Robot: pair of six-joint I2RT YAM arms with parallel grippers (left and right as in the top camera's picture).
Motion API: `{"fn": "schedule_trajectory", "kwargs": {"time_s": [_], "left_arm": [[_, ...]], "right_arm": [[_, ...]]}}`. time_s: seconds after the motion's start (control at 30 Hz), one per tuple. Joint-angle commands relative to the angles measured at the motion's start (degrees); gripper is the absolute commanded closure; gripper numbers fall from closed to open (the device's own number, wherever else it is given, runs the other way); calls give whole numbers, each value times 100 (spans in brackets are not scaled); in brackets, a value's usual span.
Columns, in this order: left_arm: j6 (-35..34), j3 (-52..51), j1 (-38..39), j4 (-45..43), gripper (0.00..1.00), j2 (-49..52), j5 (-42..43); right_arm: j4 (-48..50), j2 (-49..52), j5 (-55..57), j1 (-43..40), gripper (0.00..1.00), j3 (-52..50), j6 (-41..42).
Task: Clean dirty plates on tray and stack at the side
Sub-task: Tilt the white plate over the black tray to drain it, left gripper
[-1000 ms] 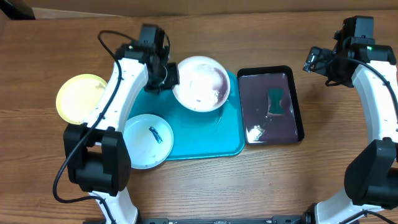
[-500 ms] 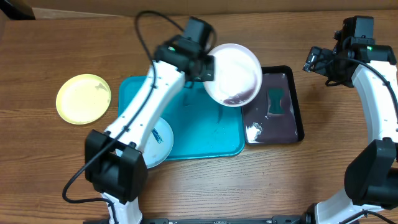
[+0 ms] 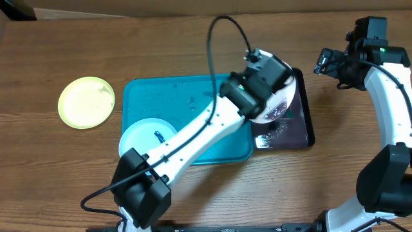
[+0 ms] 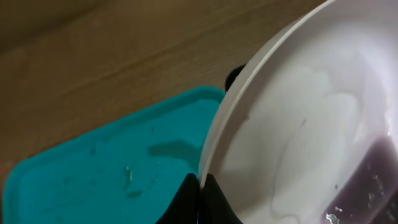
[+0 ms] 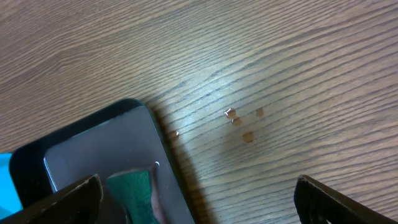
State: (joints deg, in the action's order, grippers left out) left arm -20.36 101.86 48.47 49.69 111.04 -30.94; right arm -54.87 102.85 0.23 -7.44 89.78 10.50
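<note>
My left gripper is shut on the rim of the white plate and holds it tilted over the black tray. In the left wrist view the fingertips pinch the plate's rim, and purplish liquid pools at its low edge. The pale blue plate, with a dark smear, lies at the front left of the turquoise tray, which also shows in the left wrist view. The yellow-green plate lies on the table to the left. My right gripper is open and empty, as the right wrist view shows.
The black tray holds dark liquid and a green sponge, mostly hidden under the white plate in the overhead view. A few droplets lie on the wooden table right of it. The left arm stretches across the turquoise tray.
My left gripper has carried the white plate from the turquoise tray rightward to over the black tray and tilted it. The right arm has not moved.
</note>
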Motion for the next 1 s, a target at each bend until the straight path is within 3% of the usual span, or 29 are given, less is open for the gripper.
{"fn": "schedule_trajectory", "kwargs": {"time_s": [0.0, 0.3, 0.57, 0.97], "left_arm": [[236, 162, 343, -31, 96, -15, -1342], [713, 162, 1058, -70, 96, -15, -3108], [713, 162, 1351, -122, 96, -15, -4297], [734, 162, 1381, -341, 96, -15, -4485]], "right_arm": [[31, -92, -13, 20, 0, 31, 44], [31, -92, -13, 20, 0, 28, 44], [31, -92, -13, 20, 0, 28, 44], [31, -92, -13, 20, 0, 28, 44]]}}
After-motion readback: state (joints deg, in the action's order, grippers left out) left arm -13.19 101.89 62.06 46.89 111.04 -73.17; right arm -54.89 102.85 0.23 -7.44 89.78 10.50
